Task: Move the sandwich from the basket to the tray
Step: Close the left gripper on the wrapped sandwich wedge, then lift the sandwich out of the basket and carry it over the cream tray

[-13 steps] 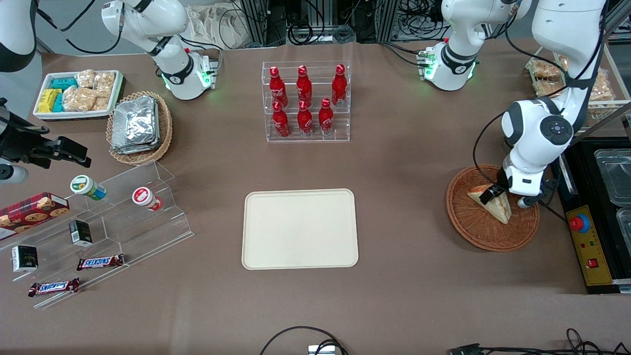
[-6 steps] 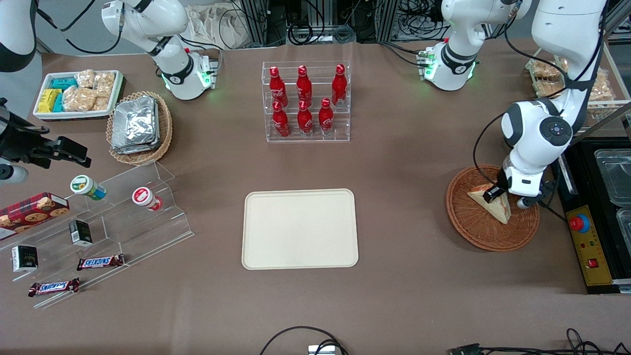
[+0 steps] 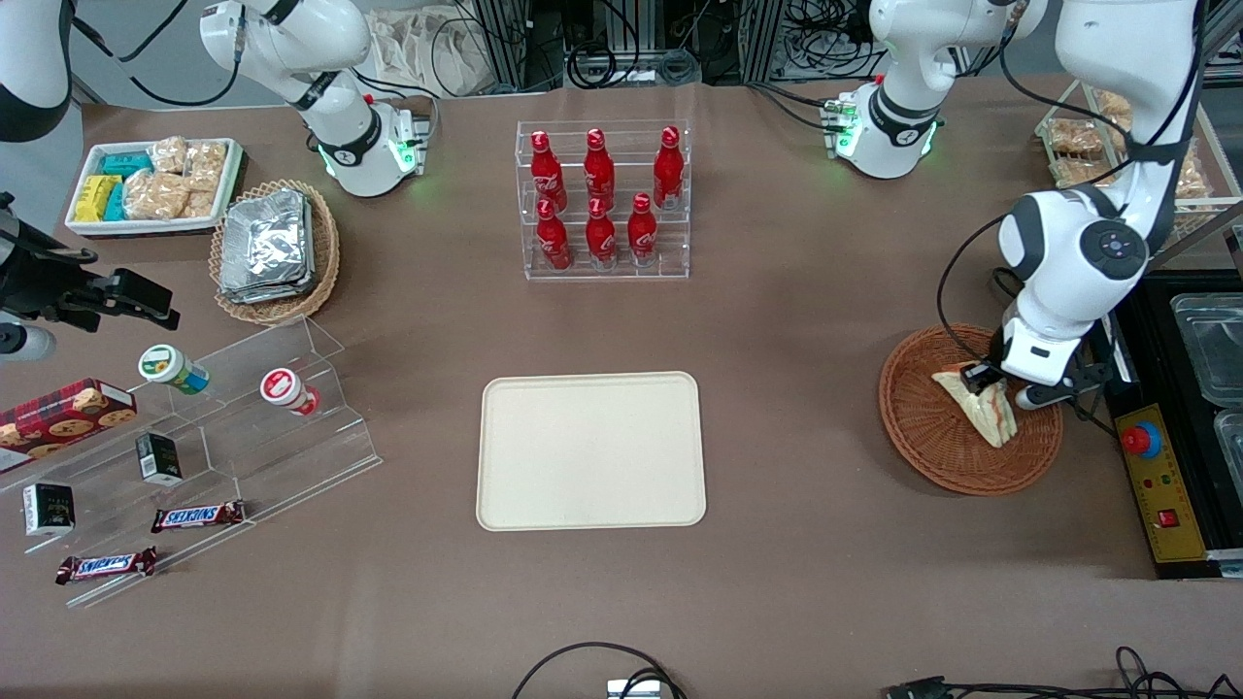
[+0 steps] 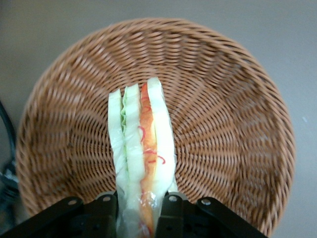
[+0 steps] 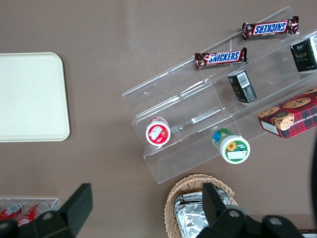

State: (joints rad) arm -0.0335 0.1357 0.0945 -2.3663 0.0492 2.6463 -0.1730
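Note:
The sandwich (image 3: 985, 407) is a clear-wrapped white bread wedge with orange-red and green filling, over the round brown wicker basket (image 3: 932, 442) toward the working arm's end of the table. My gripper (image 3: 983, 379) is shut on the sandwich's upper end. In the left wrist view the sandwich (image 4: 142, 144) stands edge-on between the two black fingers (image 4: 171, 215), pinched at its wrapped end, with the basket (image 4: 233, 104) beneath it. The cream-beige tray (image 3: 590, 450) lies flat at the table's middle, well away from the basket toward the parked arm.
A clear rack of red bottles (image 3: 602, 199) stands farther from the camera than the tray. A yellow control box with a red button (image 3: 1160, 476) lies beside the basket. A tan basket of foil packets (image 3: 274, 248) and clear snack shelves (image 3: 194, 456) sit toward the parked arm's end.
The gripper has shifted slightly toward the working arm's end of the table with the sandwich. The wedge now hangs more steeply, tilted up off the basket.

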